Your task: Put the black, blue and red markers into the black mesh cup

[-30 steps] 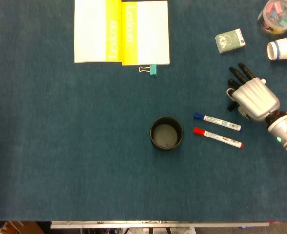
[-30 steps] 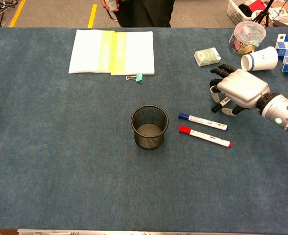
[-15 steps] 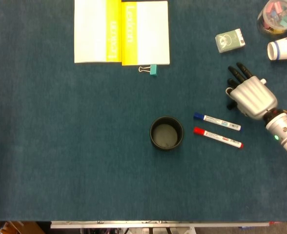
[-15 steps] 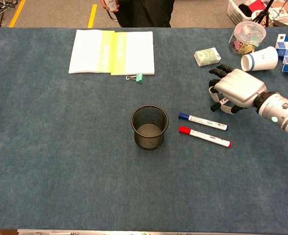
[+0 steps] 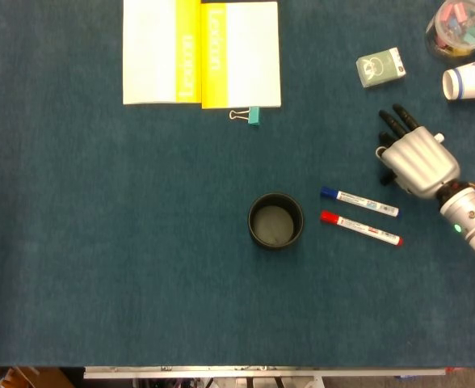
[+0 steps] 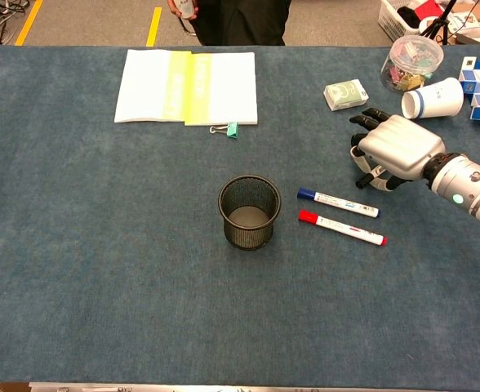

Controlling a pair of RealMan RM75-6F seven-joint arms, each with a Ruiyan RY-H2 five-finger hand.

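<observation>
A: Where do the task's things lie?

B: The black mesh cup (image 5: pixel 275 221) stands upright near the middle of the blue worktop (image 5: pixel 100 242). Just to its right lie two markers, side by side and apart from each other: the blue marker (image 5: pixel 359 202) further back and the red marker (image 5: pixel 360 228) nearer the front edge, both with their caps pointing toward the cup. Neither touches the cup.

A: And the black marker?

B: It shows under the right hand in the chest view, between its fingers (image 6: pixel 362 152), but the hand covers most of it.

A: How does the right hand stand?

B: The right hand (image 5: pixel 415 158) sits palm down, low over the worktop, to the right of the two markers and behind them, its fingers curled down. Whether it grips what is under it cannot be told. The left hand shows in neither view.

A: What else is on the worktop?

B: An open yellow and white booklet (image 5: pixel 201 52) at the back, a binder clip (image 5: pixel 246 115) just in front of it, a small green box (image 5: pixel 380 66), a paper cup (image 5: pixel 470 81) on its side, and a clear tub (image 5: pixel 460 26) of coloured bits in the far right corner.
</observation>
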